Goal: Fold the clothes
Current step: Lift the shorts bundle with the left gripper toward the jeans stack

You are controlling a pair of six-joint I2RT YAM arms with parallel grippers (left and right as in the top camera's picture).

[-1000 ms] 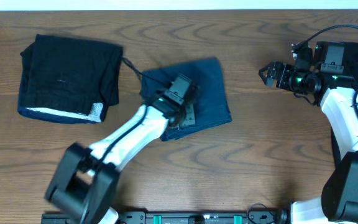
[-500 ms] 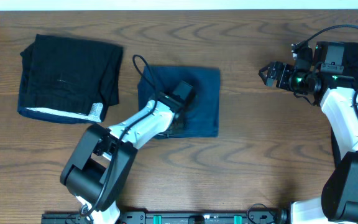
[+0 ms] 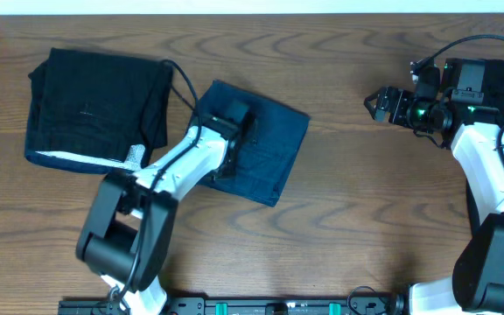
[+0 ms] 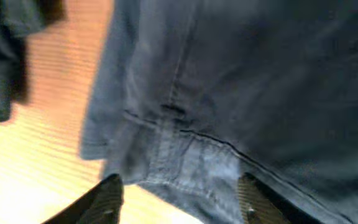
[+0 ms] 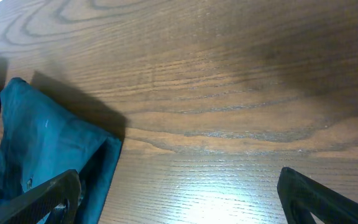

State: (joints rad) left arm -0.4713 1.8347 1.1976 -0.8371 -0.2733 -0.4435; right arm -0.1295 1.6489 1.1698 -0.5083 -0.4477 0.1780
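The clothes are two pieces on the wooden table, and more dark cloth at the right edge. A folded navy denim-like piece (image 3: pixel 269 153) lies tilted at the centre, and a folded black piece with a white edge (image 3: pixel 94 105) lies at the left. My left gripper (image 3: pixel 232 118) rests over the navy piece's upper left part. In the left wrist view its fingers (image 4: pixel 107 199) stand apart, with the navy hem (image 4: pixel 185 162) lying loose between them. My right gripper (image 3: pixel 373 103) hovers open far to the right, with nothing in it. The right wrist view shows the navy piece (image 5: pixel 36 143) at its left.
The black piece (image 4: pixel 5 56) lies close to the navy one's left corner, with a strip of bare wood (image 4: pixel 48 155) between them. A black cable (image 3: pixel 182 87) loops off the left arm over the black piece's edge. The right arm's base (image 3: pixel 497 175) stands at the bottom edge, right of centre.
The left arm swung left and dragged the navy piece toward the black pile, turning it. Its jaws, shut on the cloth before, now stand apart. The right arm is unchanged.
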